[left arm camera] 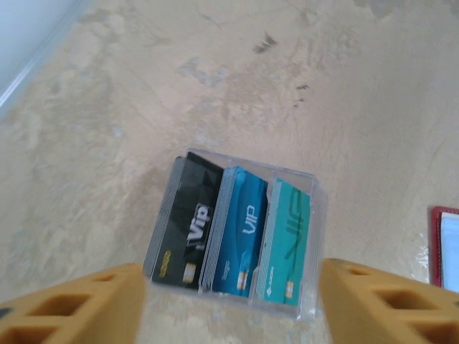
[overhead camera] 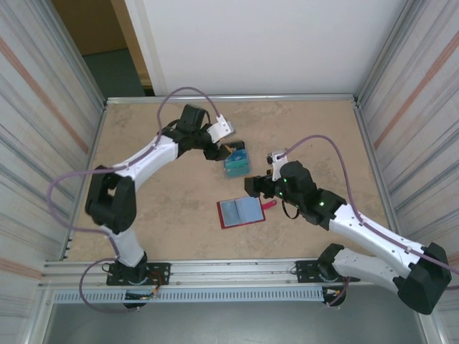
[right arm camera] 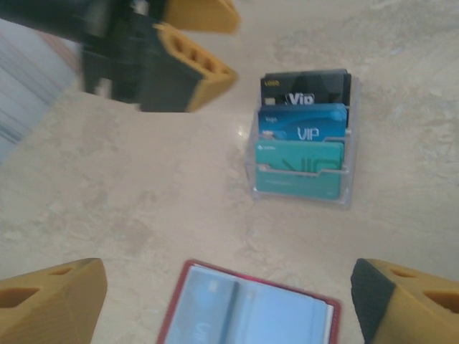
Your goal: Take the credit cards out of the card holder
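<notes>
From above, we see the red card holder (overhead camera: 242, 212) lying open on the beige table (overhead camera: 179, 233), its bluish sleeves facing up and its snap tab (overhead camera: 271, 206) at 3 o'clock. At 12 o'clock from it, a little apart, stands a clear stand (overhead camera: 237, 160) holding the credit cards (overhead camera: 237, 165). The left gripper (overhead camera: 224, 150) hangs just at the stand's 10 o'clock. The right gripper (overhead camera: 250, 188) hovers over the card holder's far edge, at about 1 o'clock.

In the left wrist view, the left gripper's (left arm camera: 231, 287) yellow fingers (left arm camera: 72, 304) are spread wide with nothing between them. The stand (left arm camera: 315, 208) sits on the table at 12 o'clock from them, with three stacks of cards in its tiers: black, blue and teal. A red edge of the card holder (left arm camera: 436, 244) shows at 3 o'clock.

In the right wrist view, the right gripper's (right arm camera: 228, 279) fingers (right arm camera: 50, 301) are also parted wide and grip nothing. The open card holder (right arm camera: 251, 308) lies between and below them. What its sleeves hold is too blurred for us to tell. The stand is at 1 o'clock and the left gripper (right arm camera: 215, 39) at 11 o'clock.
</notes>
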`<act>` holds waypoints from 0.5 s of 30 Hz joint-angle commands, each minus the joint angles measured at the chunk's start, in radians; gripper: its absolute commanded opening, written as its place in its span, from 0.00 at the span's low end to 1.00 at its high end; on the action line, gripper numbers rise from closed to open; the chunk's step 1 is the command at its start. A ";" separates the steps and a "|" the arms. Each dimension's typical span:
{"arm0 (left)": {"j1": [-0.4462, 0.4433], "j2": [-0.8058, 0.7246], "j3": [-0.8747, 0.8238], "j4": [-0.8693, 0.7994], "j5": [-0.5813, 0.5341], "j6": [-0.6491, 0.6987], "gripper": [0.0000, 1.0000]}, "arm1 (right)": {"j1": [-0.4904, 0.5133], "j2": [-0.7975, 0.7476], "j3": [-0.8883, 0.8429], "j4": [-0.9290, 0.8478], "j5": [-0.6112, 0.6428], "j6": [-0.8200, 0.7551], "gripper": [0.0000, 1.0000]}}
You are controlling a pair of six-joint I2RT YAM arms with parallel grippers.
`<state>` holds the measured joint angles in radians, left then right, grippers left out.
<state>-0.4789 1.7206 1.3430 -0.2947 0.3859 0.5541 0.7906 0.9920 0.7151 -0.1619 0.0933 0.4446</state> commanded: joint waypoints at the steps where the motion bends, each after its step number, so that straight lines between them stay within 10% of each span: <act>1: -0.003 -0.133 -0.154 0.133 -0.120 -0.136 0.85 | 0.039 0.073 0.067 -0.097 0.094 0.050 0.76; 3: -0.003 -0.224 -0.272 0.200 -0.171 -0.208 0.99 | 0.075 0.124 0.088 -0.124 0.118 0.066 0.67; 15: -0.004 -0.702 -0.830 0.376 -0.358 -0.665 0.99 | 0.276 0.445 0.252 -0.322 0.145 0.203 0.35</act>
<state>-0.4797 1.1084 0.5812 0.0200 0.1059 0.0486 1.0313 1.3853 0.9237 -0.4004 0.2348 0.5892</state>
